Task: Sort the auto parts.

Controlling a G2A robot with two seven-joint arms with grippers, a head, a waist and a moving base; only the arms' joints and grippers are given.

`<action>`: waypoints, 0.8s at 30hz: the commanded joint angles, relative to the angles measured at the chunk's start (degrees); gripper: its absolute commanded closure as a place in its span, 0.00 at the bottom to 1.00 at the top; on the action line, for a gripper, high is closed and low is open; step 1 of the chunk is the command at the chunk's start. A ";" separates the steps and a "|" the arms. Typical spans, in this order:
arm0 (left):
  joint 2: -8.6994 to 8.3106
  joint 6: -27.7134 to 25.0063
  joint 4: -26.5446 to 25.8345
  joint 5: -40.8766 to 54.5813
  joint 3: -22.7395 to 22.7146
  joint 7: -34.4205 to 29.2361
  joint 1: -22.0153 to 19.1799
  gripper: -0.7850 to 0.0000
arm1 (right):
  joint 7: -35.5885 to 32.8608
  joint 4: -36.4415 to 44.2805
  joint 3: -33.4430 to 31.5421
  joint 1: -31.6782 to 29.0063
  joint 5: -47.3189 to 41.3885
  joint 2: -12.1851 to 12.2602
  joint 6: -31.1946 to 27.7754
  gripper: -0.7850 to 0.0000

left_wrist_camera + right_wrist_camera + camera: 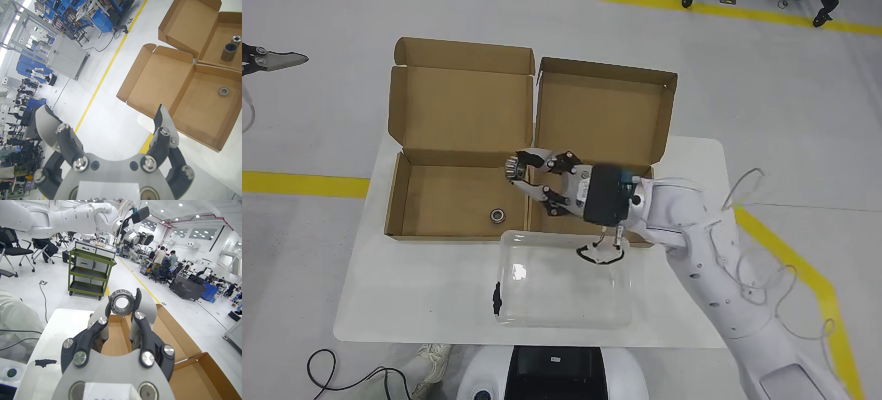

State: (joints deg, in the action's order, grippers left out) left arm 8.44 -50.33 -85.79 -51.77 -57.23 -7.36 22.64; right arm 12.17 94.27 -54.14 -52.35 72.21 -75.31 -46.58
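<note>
Your right gripper (122, 303) has its fingers (148, 308) pinching a roller bearing (121, 312) across its outer ring, bore facing the wrist camera. From above it hangs over the left box (394, 200), in the corner by the wall shared with the right box (594, 120). A matching bearing (496, 214) lies flat on the left box's floor, so I judge that's the bin you want (like with like: a dark sleeve and a shiny metal ring stand in the other box). To do this well, slide farther over the left box before you come down, because the held part sits close to that shared wall and could clip the cardboard rim or drop on the wrong side. Lower until the bearing is near the floor, then part the fingers; released from high up, a round part like this will likely roll or bounce. Aim for bare cardboard beside the lying bearing, not on top of it. Room is good: the left box's floor is mostly bare and its lid is folded open at the back, so come in from above. On the way out, lift straight up first, since the clear tray (562, 290) sits just in front of the boxes on the surface (372, 300). Your left gripper (102, 108), fingers spread wide and holding nothing, hangs out beside the surface, well apart from the drop.
</note>
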 commanded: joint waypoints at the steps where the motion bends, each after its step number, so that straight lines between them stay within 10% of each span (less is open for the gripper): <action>1: 0.00 0.00 0.00 0.00 0.00 0.00 0.00 0.00 | 0.27 -1.07 0.34 0.04 0.07 -0.07 -0.20 1.00; 24: 0.00 0.00 0.00 0.00 0.00 0.00 0.00 0.00 | -7.39 -21.22 13.45 8.72 -4.15 -5.48 6.71 1.00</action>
State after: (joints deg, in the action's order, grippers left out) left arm 8.44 -50.33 -85.79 -51.77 -57.23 -7.36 22.64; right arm 5.29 74.00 -41.18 -44.18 68.12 -80.51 -40.26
